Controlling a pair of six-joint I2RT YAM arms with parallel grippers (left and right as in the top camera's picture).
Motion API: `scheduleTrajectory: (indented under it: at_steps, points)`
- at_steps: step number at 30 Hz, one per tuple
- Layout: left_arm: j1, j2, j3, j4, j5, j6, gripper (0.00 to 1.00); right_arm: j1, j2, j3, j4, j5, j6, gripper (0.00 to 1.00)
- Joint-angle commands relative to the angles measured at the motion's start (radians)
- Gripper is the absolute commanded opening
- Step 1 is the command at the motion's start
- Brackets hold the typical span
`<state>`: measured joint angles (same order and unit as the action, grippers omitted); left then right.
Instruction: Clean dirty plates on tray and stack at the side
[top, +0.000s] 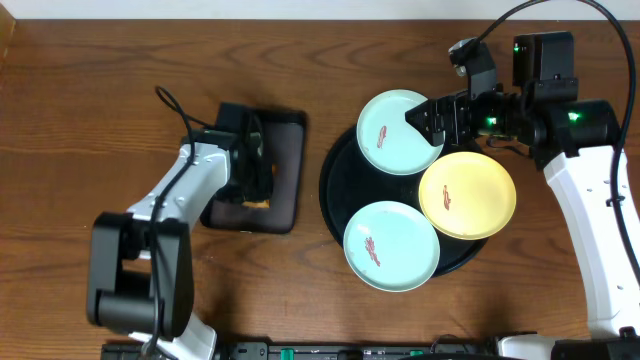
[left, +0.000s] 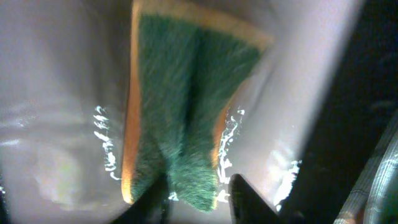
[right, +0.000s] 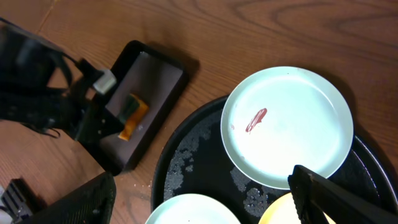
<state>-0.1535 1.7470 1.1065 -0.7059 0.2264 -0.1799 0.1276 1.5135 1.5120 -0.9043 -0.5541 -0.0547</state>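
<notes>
Jaws: left gripper (left: 199, 186) opens over sponge (left: 186, 93) in small tray (top: 288, 180) (pickup step); right gripper (top: 428, 118) wide, empty, over smeared plate (top: 390, 135). Next: lift sponge, wipe plate.

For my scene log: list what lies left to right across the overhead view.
left arm's base → small rectangular tray → round black tray, taken at its left rim → yellow plate → right arm
</notes>
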Motion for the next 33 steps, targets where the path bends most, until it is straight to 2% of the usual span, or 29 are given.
scheduleTrajectory:
  at_steps: [1,5,8,16,19,24,33]
  points:
    - [0.000,-0.056,0.031,0.006,-0.006,-0.016,0.42,-0.006,-0.008,0.026,-0.001,-0.019,0.010,0.88]
    - [0.000,-0.044,0.019,0.015,-0.105,-0.016,0.42,-0.006,-0.008,0.026,-0.001,-0.011,0.009,0.88]
    - [0.000,-0.014,-0.006,0.049,-0.115,-0.016,0.42,-0.006,-0.008,0.026,-0.002,0.035,0.010,0.88]
    - [-0.020,0.086,-0.023,0.086,-0.104,-0.016,0.19,-0.006,-0.008,0.025,-0.001,0.063,0.010,0.85]
    - [-0.030,0.115,-0.023,0.107,-0.105,-0.008,0.08,-0.006,-0.003,0.025,-0.001,0.119,0.010,0.84]
    - [-0.031,0.113,-0.003,0.098,-0.104,0.018,0.07,-0.006,0.030,0.025,0.001,0.150,0.029,0.84]
    - [-0.031,-0.005,0.158,-0.050,-0.104,0.017,0.07,-0.006,0.084,0.025,0.016,0.156,0.061,0.76]
